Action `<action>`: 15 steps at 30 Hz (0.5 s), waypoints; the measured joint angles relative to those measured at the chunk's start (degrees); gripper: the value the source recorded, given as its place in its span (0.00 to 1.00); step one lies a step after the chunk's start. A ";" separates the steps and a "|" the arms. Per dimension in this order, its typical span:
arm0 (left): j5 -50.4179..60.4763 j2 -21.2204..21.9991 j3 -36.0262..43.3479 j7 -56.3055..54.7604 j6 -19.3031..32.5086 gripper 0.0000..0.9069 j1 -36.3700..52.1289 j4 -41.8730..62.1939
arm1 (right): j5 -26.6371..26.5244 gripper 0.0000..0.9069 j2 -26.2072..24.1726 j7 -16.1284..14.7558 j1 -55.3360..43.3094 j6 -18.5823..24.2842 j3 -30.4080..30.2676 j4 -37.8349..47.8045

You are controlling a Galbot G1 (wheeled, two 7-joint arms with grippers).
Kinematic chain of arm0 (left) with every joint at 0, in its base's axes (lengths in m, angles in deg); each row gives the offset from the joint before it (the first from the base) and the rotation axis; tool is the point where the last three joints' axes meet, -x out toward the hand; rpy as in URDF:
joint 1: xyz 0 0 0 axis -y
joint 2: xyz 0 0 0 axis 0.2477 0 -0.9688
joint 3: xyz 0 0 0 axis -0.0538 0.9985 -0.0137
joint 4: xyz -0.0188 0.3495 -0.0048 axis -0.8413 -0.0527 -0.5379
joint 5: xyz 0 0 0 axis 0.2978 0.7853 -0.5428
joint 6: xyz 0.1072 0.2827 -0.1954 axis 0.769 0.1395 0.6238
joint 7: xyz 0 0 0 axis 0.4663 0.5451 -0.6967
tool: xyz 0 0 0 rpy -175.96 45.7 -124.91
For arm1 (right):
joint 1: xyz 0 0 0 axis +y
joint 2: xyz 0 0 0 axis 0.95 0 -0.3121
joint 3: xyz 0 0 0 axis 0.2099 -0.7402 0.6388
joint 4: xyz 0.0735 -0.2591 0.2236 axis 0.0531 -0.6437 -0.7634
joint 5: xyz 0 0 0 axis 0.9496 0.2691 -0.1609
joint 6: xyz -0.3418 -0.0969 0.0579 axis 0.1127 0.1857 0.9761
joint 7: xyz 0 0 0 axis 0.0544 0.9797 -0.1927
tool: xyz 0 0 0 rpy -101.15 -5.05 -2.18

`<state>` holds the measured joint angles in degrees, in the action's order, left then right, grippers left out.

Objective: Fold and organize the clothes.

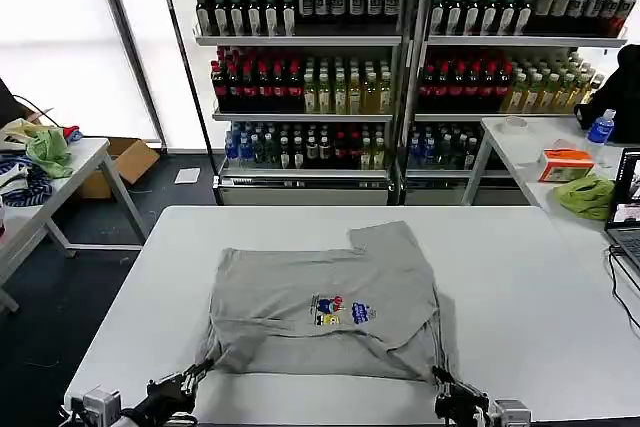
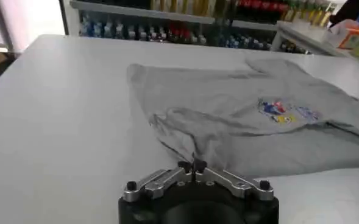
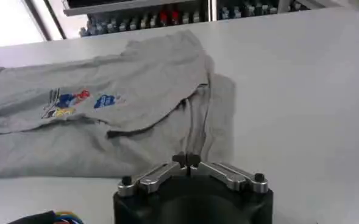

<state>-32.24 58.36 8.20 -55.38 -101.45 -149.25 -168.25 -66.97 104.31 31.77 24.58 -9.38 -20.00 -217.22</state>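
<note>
A light grey short-sleeved shirt (image 1: 320, 297) with a small multicoloured chest print (image 1: 340, 310) lies spread on the white table (image 1: 520, 297), one sleeve pointing to the far side. My left gripper (image 1: 197, 372) is at the shirt's near left corner, shut on the cloth, which is drawn toward it. My right gripper (image 1: 440, 379) pinches the near right corner in the same way. In the left wrist view the shirt (image 2: 240, 122) runs down into the closed left gripper (image 2: 192, 165). In the right wrist view a fold of the shirt (image 3: 106, 115) leads into the closed right gripper (image 3: 186, 160).
Shelves of bottles (image 1: 320, 67) stand behind the table. A side table at the left (image 1: 60, 182) holds a lime-green cloth (image 1: 48, 150) and a striped cloth (image 1: 25, 187). The right table (image 1: 540, 142) carries an orange box (image 1: 566, 163), a green cloth (image 1: 588, 195) and a laptop (image 1: 628, 212).
</note>
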 measured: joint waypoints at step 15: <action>2.66 1.06 -2.77 0.01 -1.37 1.00 -3.81 -1.35 | -0.35 1.00 -2.20 -0.90 0.44 -1.20 3.42 -0.78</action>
<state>-29.58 59.41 5.44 -55.38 -102.81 -153.06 -169.59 -67.32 102.11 30.87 25.02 -10.58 -16.58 -218.00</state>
